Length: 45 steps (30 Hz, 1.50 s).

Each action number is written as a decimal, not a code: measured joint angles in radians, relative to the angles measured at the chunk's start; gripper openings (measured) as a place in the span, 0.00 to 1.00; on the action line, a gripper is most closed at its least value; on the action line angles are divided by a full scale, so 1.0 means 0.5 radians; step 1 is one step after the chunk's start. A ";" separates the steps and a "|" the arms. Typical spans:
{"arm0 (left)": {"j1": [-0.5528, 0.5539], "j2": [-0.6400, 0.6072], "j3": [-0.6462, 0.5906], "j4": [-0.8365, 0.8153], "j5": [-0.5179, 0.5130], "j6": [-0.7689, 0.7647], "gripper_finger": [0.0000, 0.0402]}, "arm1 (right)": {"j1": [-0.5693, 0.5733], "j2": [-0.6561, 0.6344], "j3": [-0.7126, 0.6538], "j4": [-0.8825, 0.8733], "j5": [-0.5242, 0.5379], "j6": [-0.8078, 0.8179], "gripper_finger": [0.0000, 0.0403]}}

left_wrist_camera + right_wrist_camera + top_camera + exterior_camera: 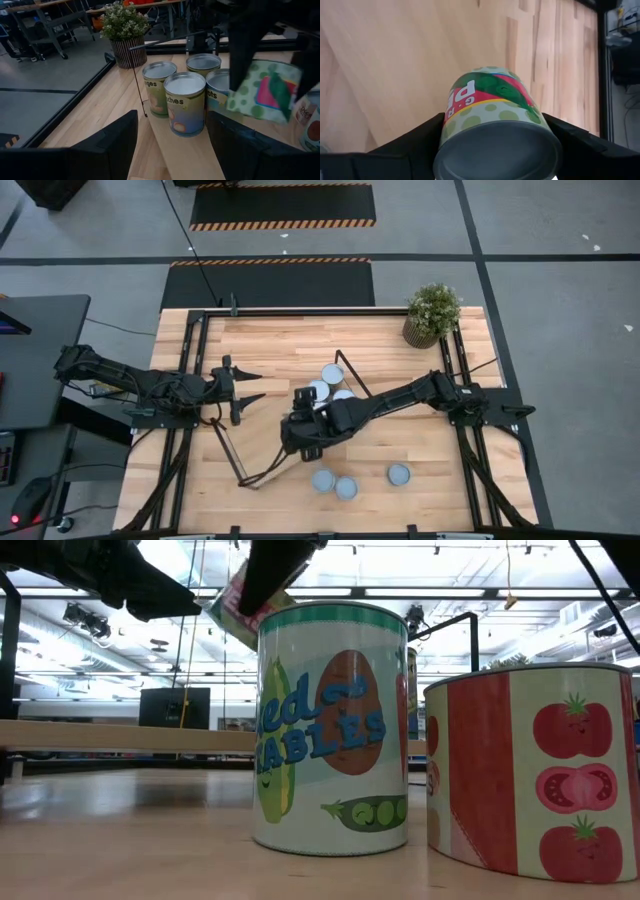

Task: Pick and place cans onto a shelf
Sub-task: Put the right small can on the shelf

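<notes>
Step in hand — carrying a can to the shelf.

Right hand (303, 430): closed on a green-spotted can (497, 135), fingers clamped on either side of it. The can is lifted clear of the table (290, 345) and tilted, its grey end turned toward the wrist camera. In the overhead view the hand sits just left of centre, over the middle of the shelf (185, 150).

Left hand (240, 394): waits left of the shelf, fingers parted a moderate way, holding nothing.

Shelf: a long light board running slantwise across the middle of the table, with a thin black wire frame at each end.

Cans already on the shelf — four (185, 102), standing upright in a close cluster at its far end, near the potted plant (432, 313) at the far right corner.

Cans not yet moved — three (346, 482), upright on the table near the front edge, right of the shelf's near end. The level view shows two of them close up, a vegetable can (332, 730) and a tomato can (535, 770).

Next move, as judged: bring the held can upright, lower it onto bare board just short of the cluster without knocking the nearest standing can, then release and go for one of the three at the front.
</notes>
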 joint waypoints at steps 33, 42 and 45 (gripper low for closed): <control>0.000 -0.076 0.000 -0.086 -0.001 -0.002 0.60 | -0.144 0.001 -0.225 0.281 -0.495 -0.166 0.76; 0.000 -0.132 0.002 -0.083 -0.001 -0.002 0.60 | -0.309 -0.002 -0.225 0.395 -0.609 -0.268 0.76; 0.000 -0.132 0.002 -0.085 -0.001 -0.002 0.60 | -0.372 -0.002 -0.225 0.397 -0.636 -0.313 0.76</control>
